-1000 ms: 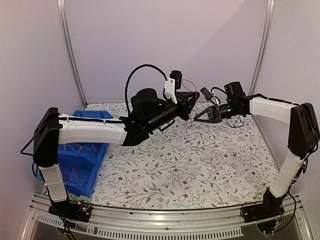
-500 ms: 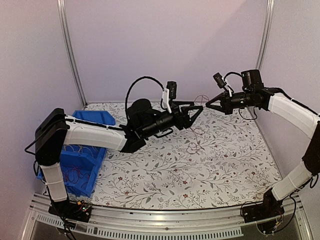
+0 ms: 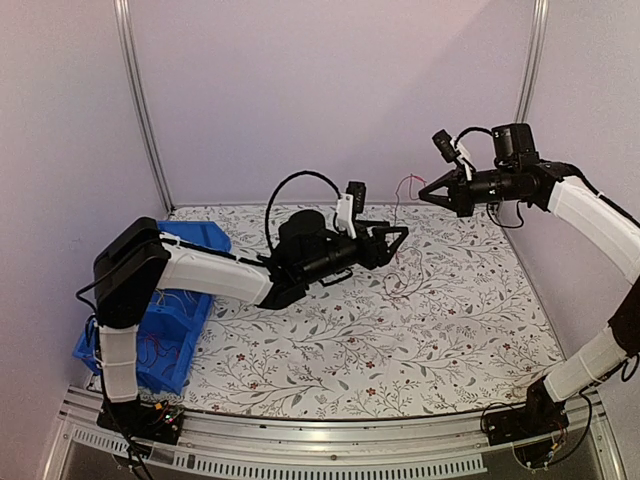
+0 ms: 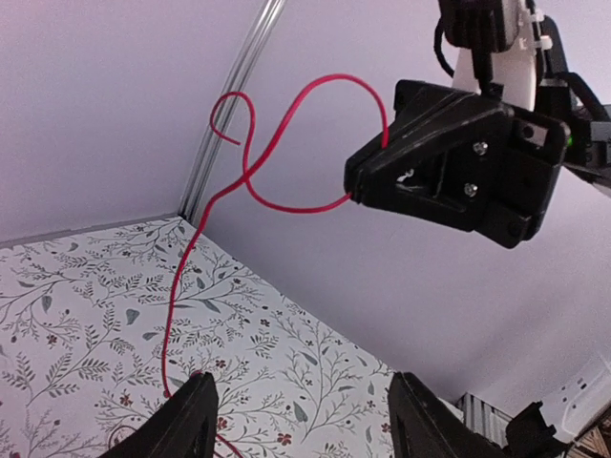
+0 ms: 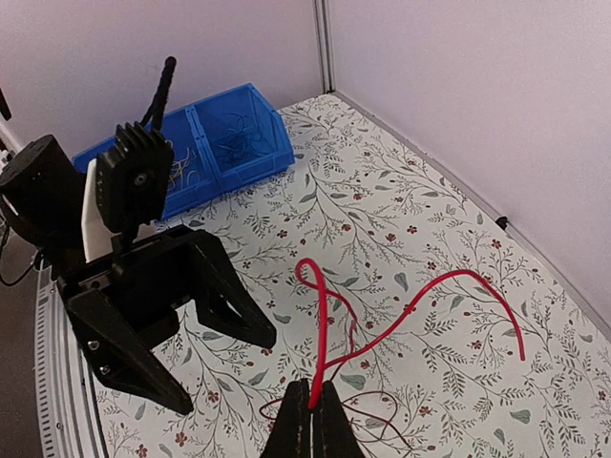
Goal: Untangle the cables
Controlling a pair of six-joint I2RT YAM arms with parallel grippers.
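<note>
Lilac walls close in a floral-print table (image 3: pixel 400 340), with a blue bin (image 3: pixel 195 233) on its left side behind the left arm. The right gripper (image 3: pixel 427 191) hangs high above the table, its jaws pressed together on a red cable (image 5: pixel 321 334) pinched right at their tips. From the pinch the cable loops out in front of the jaws, then drops in a long strand to the table. The left gripper (image 3: pixel 393 246) is also high, just a little lower, its jaws spread wide apart and holding nothing. The strand comes down close by the tip of one left finger (image 4: pixel 191 420); I cannot tell whether they touch. The rest of the cables (image 3: pixel 405 285), thin dark loops, lie on the table just beyond the open left jaws and below the right ones.
</note>
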